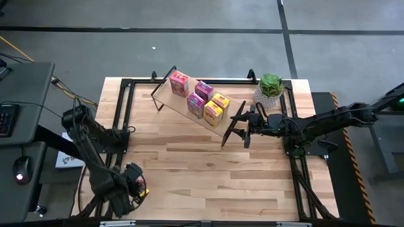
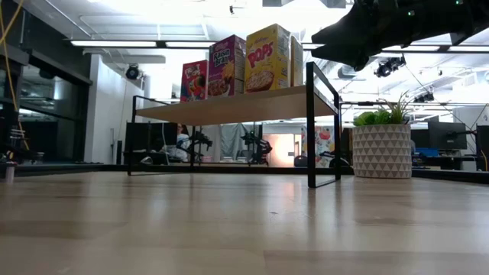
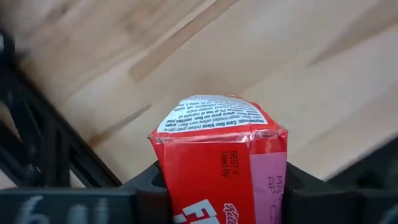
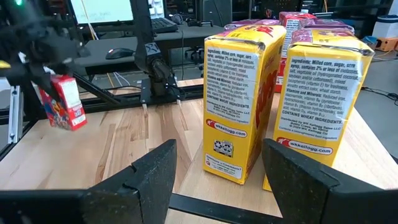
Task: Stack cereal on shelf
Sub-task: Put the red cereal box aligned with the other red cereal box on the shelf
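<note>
Several cereal boxes stand upright on the shelf (image 1: 165, 94), a light plank with black wire ends lying aslant at the table's far middle: red (image 1: 179, 83), pink (image 1: 203, 90) and yellow (image 1: 213, 113). At the near left corner my left gripper (image 1: 136, 187) is shut on another red cereal box (image 3: 211, 155), which also shows in the right wrist view (image 4: 62, 107). My right gripper (image 1: 247, 126) hovers open at the shelf's right end, level with the yellow boxes (image 4: 239, 99) and touching nothing. My left gripper pinches the red cereal box between its two fingers, on two opposite sides (image 3: 163, 180). The fingers (image 3: 305, 196) come from above, pointing down. The box reaches below them, its white printed panel facing sideways. In the right wrist view it looks tilted and clear of the wood.
A potted green plant (image 1: 270, 88) stands at the far right, beside the shelf's end. Black frame rails (image 1: 126, 113) run along the table's left and right sides. A desk with a mouse (image 1: 20, 173) stands left of the table. Bare wood (image 1: 202, 176) spreads across the middle and near side.
</note>
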Motion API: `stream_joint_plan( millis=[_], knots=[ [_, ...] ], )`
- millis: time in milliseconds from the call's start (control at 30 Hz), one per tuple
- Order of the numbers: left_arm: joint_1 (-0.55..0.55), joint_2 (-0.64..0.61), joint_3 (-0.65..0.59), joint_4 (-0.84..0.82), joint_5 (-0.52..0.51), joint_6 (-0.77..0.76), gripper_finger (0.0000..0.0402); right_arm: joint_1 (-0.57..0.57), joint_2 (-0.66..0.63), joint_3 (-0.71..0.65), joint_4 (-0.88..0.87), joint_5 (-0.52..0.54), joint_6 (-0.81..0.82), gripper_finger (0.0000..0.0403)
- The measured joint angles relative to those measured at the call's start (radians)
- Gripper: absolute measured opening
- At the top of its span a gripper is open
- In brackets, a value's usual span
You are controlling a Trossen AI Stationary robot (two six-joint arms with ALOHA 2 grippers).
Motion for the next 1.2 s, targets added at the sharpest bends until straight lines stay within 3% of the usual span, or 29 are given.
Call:
stream_joint_plan(
  millis=[167,300,500,667,833,1000,1200],
  knots=[
    [0.094,-0.152,0.027,-0.022,-0.058,0.347,0.0135,0.0,0.0,0.0,0.0,0.0,0.0,0.0229],
    [0.218,-0.264,0.086,-0.084,-0.205,0.705,0.0143,0.0,0.0,0.0,0.0,0.0,0.0,0.0229],
    [0.487,-0.346,0.192,-0.094,-0.385,1.406,0.0141,0.0,0.0,0.0,-0.003,0.0,0.0,0.0229],
    [0.748,-0.333,0.245,-0.09,-0.412,1.87,0.0141,0.0,0.0,0.0,-0.013,0.0,0.011,0.0229],
    [0.944,-0.303,0.252,-0.059,-0.357,2.157,0.0142,0.0,0.0,0.0,-0.047,0.0,0.045,0.0229],
    [1.061,-0.272,0.25,0.005,-0.274,2.378,0.0142,0.0,0.0,0.0,-0.069,0.0,0.063,0.0229],
    [1.15,-0.218,0.251,0.028,-0.267,2.499,0.0142,0.0,0.0,0.0,-0.07,0.0,0.087,0.0229]
  ],
)
